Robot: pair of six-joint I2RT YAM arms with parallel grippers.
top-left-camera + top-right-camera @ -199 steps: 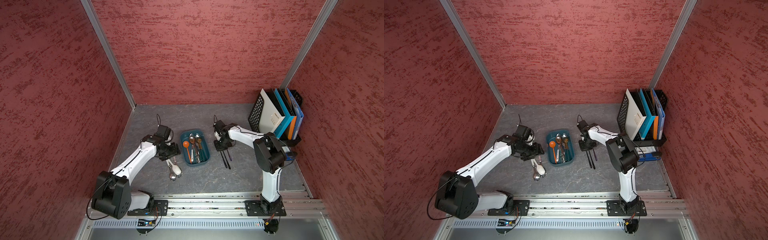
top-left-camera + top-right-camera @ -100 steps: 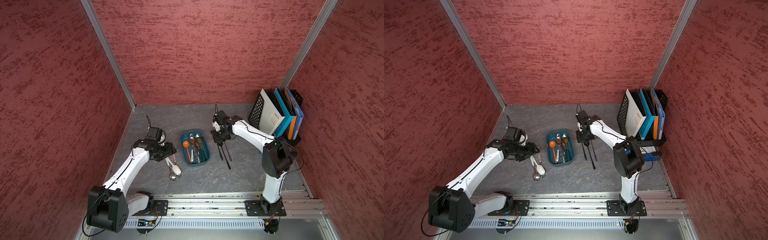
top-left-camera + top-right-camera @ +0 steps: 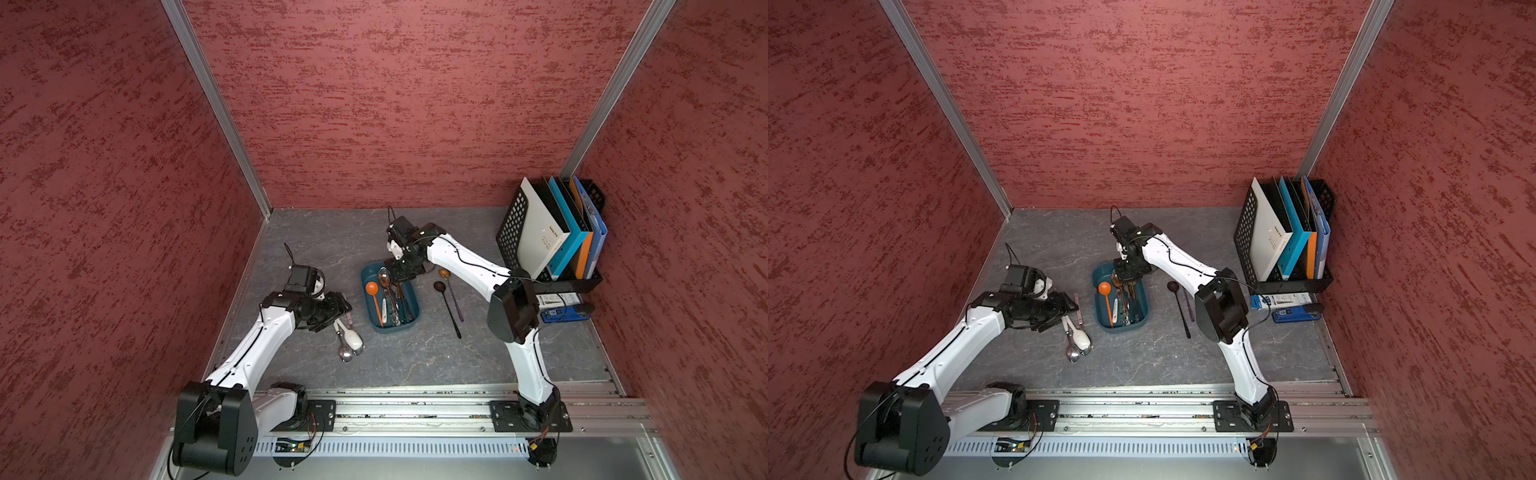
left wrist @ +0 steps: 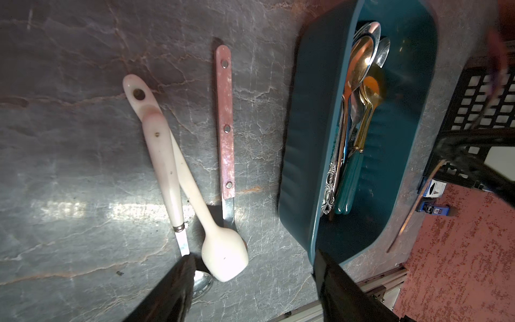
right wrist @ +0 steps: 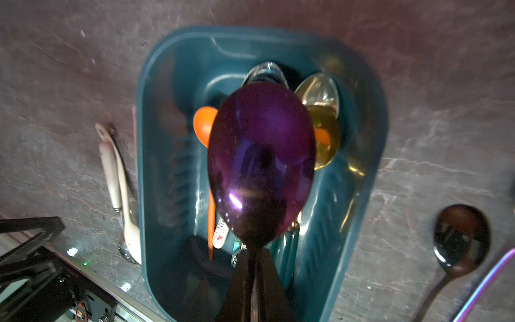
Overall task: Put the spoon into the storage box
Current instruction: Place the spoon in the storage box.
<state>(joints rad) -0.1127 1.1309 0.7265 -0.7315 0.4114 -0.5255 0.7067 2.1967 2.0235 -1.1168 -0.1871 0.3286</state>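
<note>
"Over the far end of the storage box [image 3: 392, 330], the right gripper [image 5: 255, 259] is clamped tight on the neck of the purple spoon [image 5: 262, 161] — bowl out ahead of the fingers, hanging above the spoons that lie in the box."

"What worries you?"

"Its handle. It is hidden behind the fingers, so I can't tell which way it runs or whether it clears the rim. If the jaws part while it lies across the wall, I'd expect the spoon to seesaw out onto the table [image 3: 415, 365]."

"And the pile underneath?"

"Crowded: an orange spoon [image 5: 204, 125], a gold spoon [image 5: 317, 94], more beneath them. Metal let go onto metal from any height may bounce or skate. How high it hangs I can't judge, the box being blurred in the right wrist view. A pinch on so thin a neck could also let the bowl swing."

"The other arm?"

"Low over the table just beside the box, the left gripper [image 4: 253, 253] stands wide and empty — the bowl of an all-white spoon [image 4: 223, 259] lies just ahead of its fingers, with a pink-handled spoon [image 4: 225, 125] alongside. Both top views show the arms apart, so I'd fear a clash only if both went for the box together."
</note>
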